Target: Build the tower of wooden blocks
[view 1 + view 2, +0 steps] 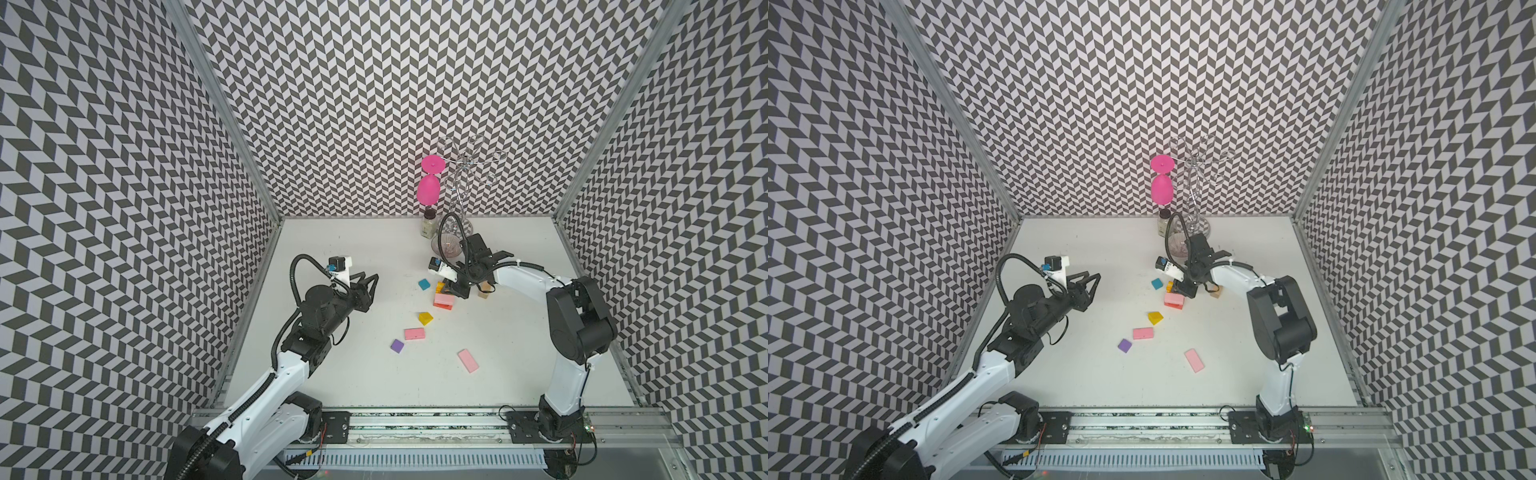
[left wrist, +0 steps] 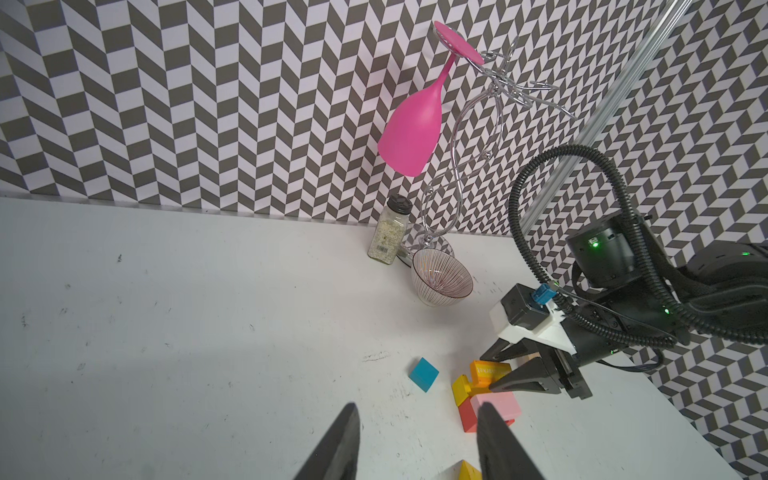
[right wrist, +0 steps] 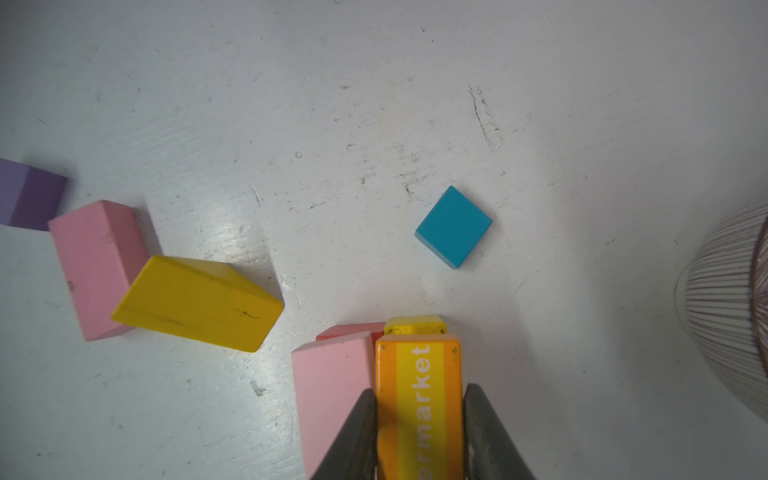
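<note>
Looking at both top views, I see the right arm bent high at the elbow, its forearm reaching toward 9 o'clock and wrist tipped down. The right fingers (image 3: 357,436) are clamped on the orange block (image 3: 417,432), just beside a pink slab (image 3: 332,386) that lies on a red block (image 1: 441,306). The teal block (image 1: 424,284) lies at 10 o'clock from them. The left arm stretches toward 1 o'clock, its left fingers (image 2: 336,449) apart and empty above the bench (image 1: 353,374).
</note>
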{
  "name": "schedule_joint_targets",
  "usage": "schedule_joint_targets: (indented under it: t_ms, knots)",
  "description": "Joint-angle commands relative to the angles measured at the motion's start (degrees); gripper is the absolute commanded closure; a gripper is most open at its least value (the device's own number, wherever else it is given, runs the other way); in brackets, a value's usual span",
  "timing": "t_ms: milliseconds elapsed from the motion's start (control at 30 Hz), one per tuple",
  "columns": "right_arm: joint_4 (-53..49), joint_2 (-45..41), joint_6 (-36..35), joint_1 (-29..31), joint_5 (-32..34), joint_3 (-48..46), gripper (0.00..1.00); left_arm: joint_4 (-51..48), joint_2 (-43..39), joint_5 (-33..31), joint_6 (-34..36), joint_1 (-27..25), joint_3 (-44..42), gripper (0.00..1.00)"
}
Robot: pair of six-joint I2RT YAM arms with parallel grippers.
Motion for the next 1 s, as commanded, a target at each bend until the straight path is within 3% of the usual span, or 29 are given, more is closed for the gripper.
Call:
schedule_joint_targets:
  t_ms: [0, 367, 567, 667, 767, 967]
  knots:
    - [-0.07, 0.88, -0.23, -0.26, -1.60, 1.84, 0.66, 1.64, -1.08, 0.67, -0.24, 0.14, 0.04, 0.53]
    - [-0.57, 1.34, -0.35, -0.29, -1.77, 2.60, 0.65, 1.73, -0.96, 0.75, -0.23, 0.18, 0.03, 0.53]
    - [4.00, -4.40, 2.10, -0.30, -2.60, 1.77, 0.70, 2.15, -0.54, 0.99, -0.44, 0.15, -0.04, 0.53]
    - [8.54, -9.35, 6.19, -0.29, -1.25, -0.34, 0.68, 2.53, 0.20, 1.40, -0.58, 0.14, 0.05, 0.53]
    - [15.76, -12.97, 17.26, -0.31, 6.92, -2.34, 0.65, 3.48, 1.79, 2.31, -0.76, 0.05, 0.37, 0.53]
    - [20.56, -11.02, 30.80, -0.44, 19.16, -6.43, 0.69, 7.04, 7.28, 2.17, -1.81, -1.85, -0.15, 0.53]
